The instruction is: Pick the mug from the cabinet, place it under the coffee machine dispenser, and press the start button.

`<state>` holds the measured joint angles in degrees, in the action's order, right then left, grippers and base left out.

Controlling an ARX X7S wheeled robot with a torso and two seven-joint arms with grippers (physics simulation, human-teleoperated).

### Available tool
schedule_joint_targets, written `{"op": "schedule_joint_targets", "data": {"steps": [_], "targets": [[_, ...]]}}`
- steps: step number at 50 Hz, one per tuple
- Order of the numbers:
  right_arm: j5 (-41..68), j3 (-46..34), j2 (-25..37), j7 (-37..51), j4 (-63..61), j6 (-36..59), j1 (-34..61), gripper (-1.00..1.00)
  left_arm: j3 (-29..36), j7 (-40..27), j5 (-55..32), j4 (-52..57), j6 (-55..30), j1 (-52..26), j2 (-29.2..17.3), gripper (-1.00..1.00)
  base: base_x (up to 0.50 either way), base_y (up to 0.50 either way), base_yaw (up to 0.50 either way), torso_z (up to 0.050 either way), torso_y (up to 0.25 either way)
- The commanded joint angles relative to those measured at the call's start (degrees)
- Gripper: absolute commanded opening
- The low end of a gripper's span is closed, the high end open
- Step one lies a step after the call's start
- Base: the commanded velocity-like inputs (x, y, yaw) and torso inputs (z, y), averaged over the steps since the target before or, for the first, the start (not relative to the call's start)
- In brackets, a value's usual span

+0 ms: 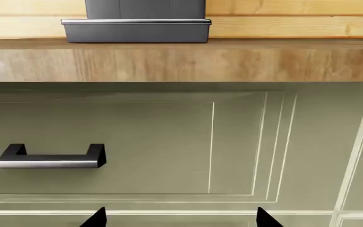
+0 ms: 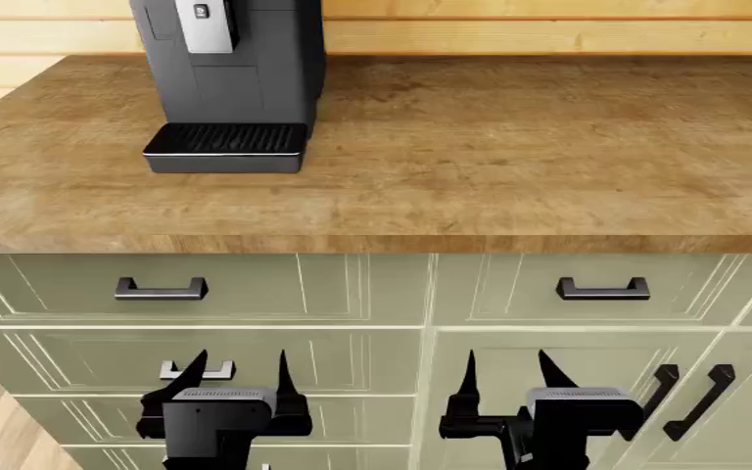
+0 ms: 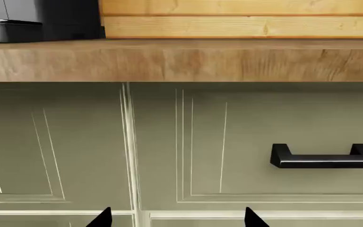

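Note:
The mug is out of view. The dark grey coffee machine (image 2: 232, 69) stands at the counter's back left. Its dispenser (image 2: 207, 24) hangs over the ribbed black drip tray (image 2: 226, 139), which has nothing on it. The machine's upper part is cut off by the frame edge, but the small button on its silver front panel shows. My left gripper (image 2: 240, 367) and right gripper (image 2: 508, 367) hover open and empty below the counter edge, facing the shut green cabinet fronts (image 2: 350, 362). The left wrist view shows the tray (image 1: 136, 30) above the left gripper (image 1: 180, 215). The right gripper (image 3: 177, 215) faces a drawer seam.
A wooden counter (image 2: 507, 147) spans the view, with a wood-panel wall behind. Drawer handles (image 2: 162, 288) (image 2: 602, 288) sit under its edge, and another handle (image 2: 197, 370) lies behind the left fingers. Two black door handles (image 2: 696, 401) are at the lower right.

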<state>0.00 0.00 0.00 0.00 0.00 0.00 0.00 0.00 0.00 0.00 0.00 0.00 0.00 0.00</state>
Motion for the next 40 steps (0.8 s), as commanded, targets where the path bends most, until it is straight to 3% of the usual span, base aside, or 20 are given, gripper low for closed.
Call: {"op": "schedule_joint_targets", "data": {"steps": [1,10,33,37,40], "targets": [[0.7,-1.2,0.9,1.1,0.0,0.1,0.0,1.0,1.0,-1.1,-0.9,-0.1,0.1,0.0,-0.9,1.0,0.0,0.0,0.0,0.0,0.0],[1.5,-3.2,2.6,3.1,0.6,-1.9,0.1,1.0,2.8,-3.1,-2.2,-0.7,1.8,-0.2,-2.4,1.0,0.0,0.0,0.0,0.0,0.0],[-2.5,-7.2,5.8,6.5,7.3,-19.4,1.3,1.0,6.1,-2.4,-3.7,-9.2,23.4,-1.6,-4.7,1.0,0.0,0.0,0.0,0.0,0.0],[-2.9,-7.6,6.1,7.2,8.7,-22.8,1.6,1.0,5.2,-5.9,-6.2,25.1,-10.9,-1.2,-7.4,1.0,0.0,0.0,0.0,0.0,0.0],[-3.4,-7.8,6.3,7.9,9.7,-25.2,1.9,1.0,4.7,-6.7,-7.0,33.8,-16.3,-2.6,-8.2,1.0,0.0,0.0,0.0,0.0,0.0]]}}
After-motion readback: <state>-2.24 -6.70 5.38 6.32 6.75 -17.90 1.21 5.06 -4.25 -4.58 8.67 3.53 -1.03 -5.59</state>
